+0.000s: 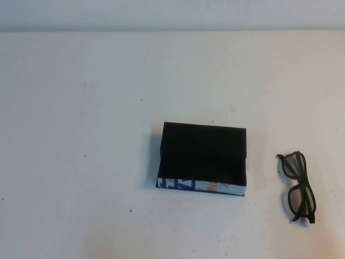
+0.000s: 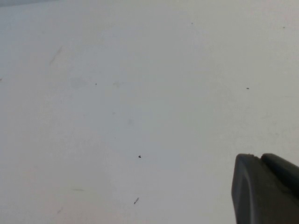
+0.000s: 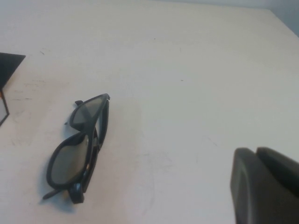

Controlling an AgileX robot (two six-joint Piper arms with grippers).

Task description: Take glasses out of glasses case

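The black glasses case [image 1: 204, 154] lies near the middle of the table, its white strip with blue and orange print on the near edge. The black thick-rimmed glasses [image 1: 297, 186] lie folded on the table to the right of the case, apart from it. In the right wrist view the glasses [image 3: 81, 149] lie on the table and a corner of the case [image 3: 7, 70] shows at the picture's edge. My right gripper [image 3: 256, 150] is shut and empty, away from the glasses. My left gripper [image 2: 259, 157] is shut and empty over bare table. Neither gripper shows in the high view.
The white table [image 1: 81, 135] spreads around the case, with small dark specks on it. Its far edge meets a pale wall [image 1: 172, 13] at the back.
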